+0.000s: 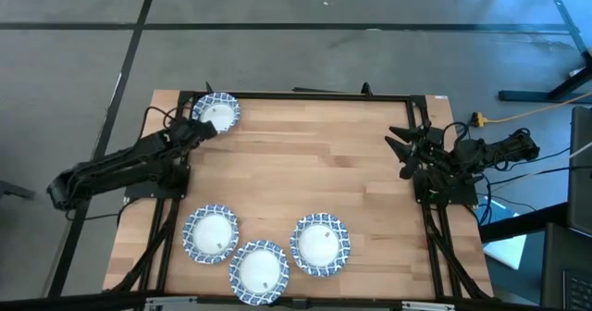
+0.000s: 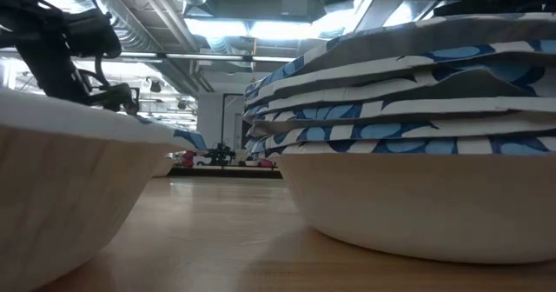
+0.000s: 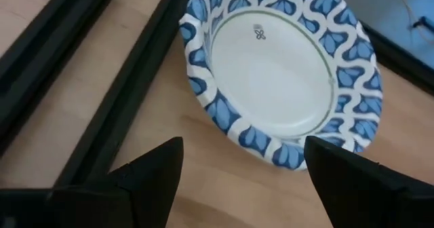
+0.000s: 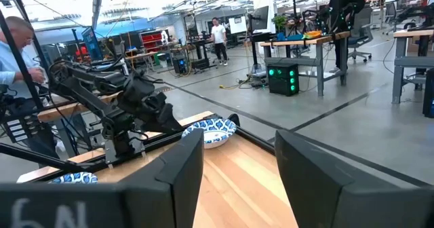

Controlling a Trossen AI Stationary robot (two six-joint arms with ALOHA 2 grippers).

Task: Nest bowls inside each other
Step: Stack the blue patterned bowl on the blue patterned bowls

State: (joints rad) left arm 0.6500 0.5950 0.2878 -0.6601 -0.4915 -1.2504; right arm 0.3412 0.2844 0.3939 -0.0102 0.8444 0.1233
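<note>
While the left gripper [image 1: 205,129] hovered w/ fingers spread, 1 bowl [image 1: 217,113] sat just ahead of it, untouched. Other 3 bowls [image 1: 214,234] lay well behind; right gripper [image 1: 400,149] waited open, far opposite.

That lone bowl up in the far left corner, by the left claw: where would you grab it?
By its patterned rim, probably. The bowl sits upright and shallow, so one finger inside and one outside the near edge should pinch it. The left gripper is open, facing that edge, so come from its side; the table's black frame crowds the other sides.
</note>
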